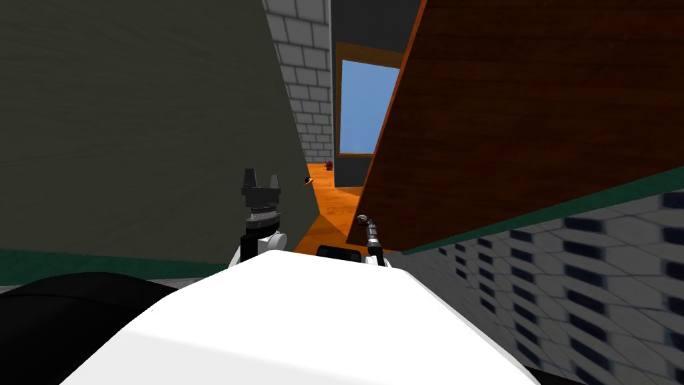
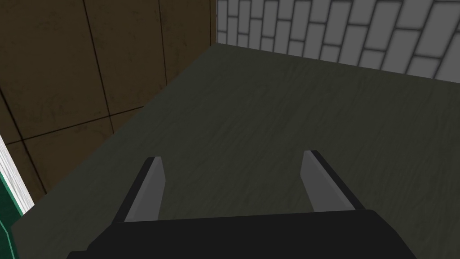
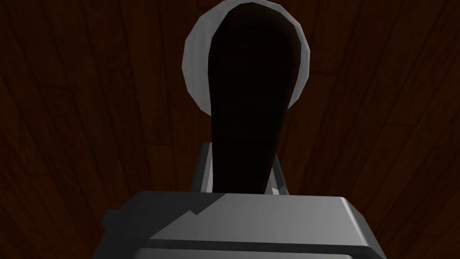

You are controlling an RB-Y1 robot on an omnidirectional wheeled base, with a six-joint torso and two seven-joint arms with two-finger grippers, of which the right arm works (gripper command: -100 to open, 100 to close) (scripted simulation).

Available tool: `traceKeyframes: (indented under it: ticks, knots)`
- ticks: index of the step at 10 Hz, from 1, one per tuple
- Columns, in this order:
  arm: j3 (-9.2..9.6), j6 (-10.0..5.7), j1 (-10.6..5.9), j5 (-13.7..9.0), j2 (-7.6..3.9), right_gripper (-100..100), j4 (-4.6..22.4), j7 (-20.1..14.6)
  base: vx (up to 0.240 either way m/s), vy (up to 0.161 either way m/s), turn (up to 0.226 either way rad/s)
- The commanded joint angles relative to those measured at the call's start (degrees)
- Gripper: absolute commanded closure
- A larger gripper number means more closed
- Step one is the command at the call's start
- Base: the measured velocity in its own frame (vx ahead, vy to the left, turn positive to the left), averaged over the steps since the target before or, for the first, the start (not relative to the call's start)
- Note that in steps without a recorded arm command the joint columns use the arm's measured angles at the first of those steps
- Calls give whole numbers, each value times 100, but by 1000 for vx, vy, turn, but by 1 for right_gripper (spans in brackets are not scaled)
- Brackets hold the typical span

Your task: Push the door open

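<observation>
The reddish-brown wooden door [image 1: 534, 113] stands on the robot's right and hangs ajar. A narrow gap lies between the door's free edge and the dark grey-green wall [image 1: 133, 120] on the left. Through that gap a strip of glossy orange floor [image 1: 334, 207] runs away toward a white brick wall [image 1: 307, 87] and a blue window in a brown frame [image 1: 364, 107]. A small red object [image 1: 328, 165] sits on the orange floor far off, too small to identify.

The right claw [image 3: 242, 173] is at the door's face, closed narrowly around the dark lever handle [image 3: 251, 90]. Its light grey fingers [image 3: 203, 171] press the handle's two sides close to the claw's body. Behind the handle a round light grey plate [image 3: 193, 67] sits flat against the wood. In the head view the right arm reaches the door near its lower free corner.

The left claw [image 1: 261, 177] is raised in front of the dark grey-green wall, apart from the door. Its fingers [image 2: 152, 189] are spread wide with nothing between them. A green skirting band [image 1: 67, 264] runs along the foot of that wall. To the right, below the door, lies a grey patterned floor of dark tiles [image 1: 588, 267].
</observation>
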Motion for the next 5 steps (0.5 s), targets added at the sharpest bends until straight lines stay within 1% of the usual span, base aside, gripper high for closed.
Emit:
traceKeyframes:
  ticks: [1, 2, 3, 5]
  knots:
    - [-198, -55, -56, -61, 16, 100, 24, 107, 174, 65, -119]
    - [-238, -54, -68, -76, 33, 100, 37, 130, 176, 30, -87]
    - [-320, -52, -93, -104, 70, 100, 62, 177, 161, 67, -68]
    - [-478, -49, -141, -160, 156, 100, 111, 269, 160, 109, -112]
